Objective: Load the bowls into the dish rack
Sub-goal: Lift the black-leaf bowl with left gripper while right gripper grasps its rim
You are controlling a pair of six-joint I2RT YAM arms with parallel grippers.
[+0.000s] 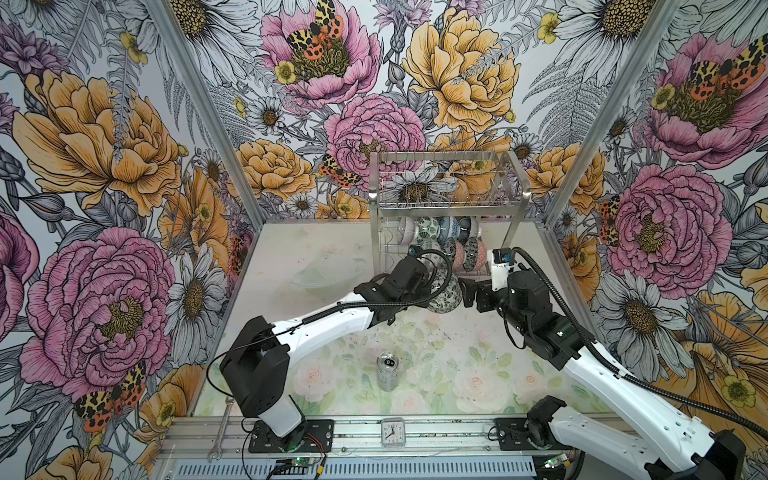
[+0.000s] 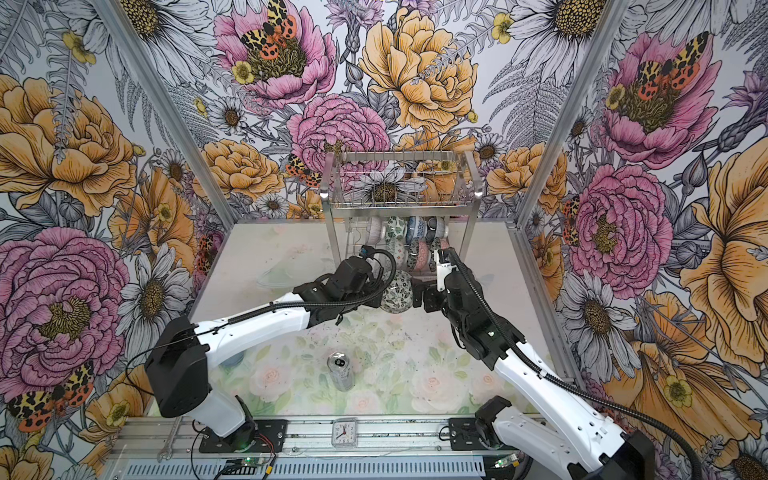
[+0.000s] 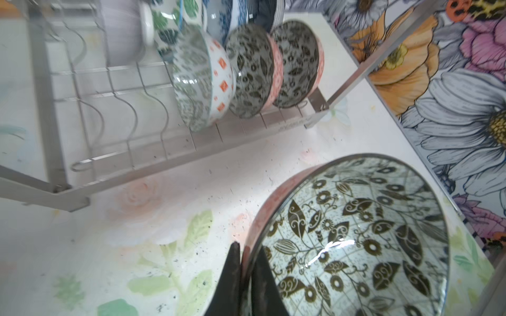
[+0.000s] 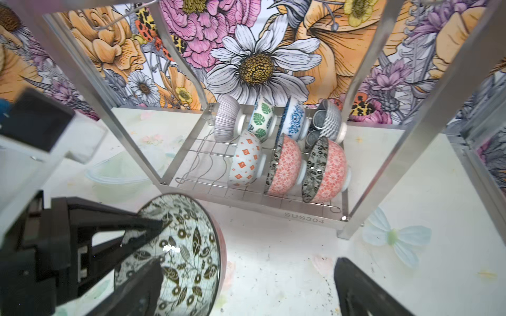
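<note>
Left wrist view, left end effector [image 3: 245, 249] pinching bowl [image 3: 356, 240] rim, right end effector [image 4: 247, 261] spread wide

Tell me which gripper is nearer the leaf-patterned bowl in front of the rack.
Left. The left gripper is clamped on the rim of the leaf-patterned bowl, jaws shut. The right gripper sits open just beside that bowl, holding nothing.

Black-leaf-patterned bowl [image 3: 356, 240], pink outside

bowl [image 3: 356, 240]: lower rim cut off in left wrist view | left tool [image 3: 246, 247]: hidden behind own wrist in both top views | dish rack [image 3: 191, 143]: far-side wires blurred in left wrist view
</note>
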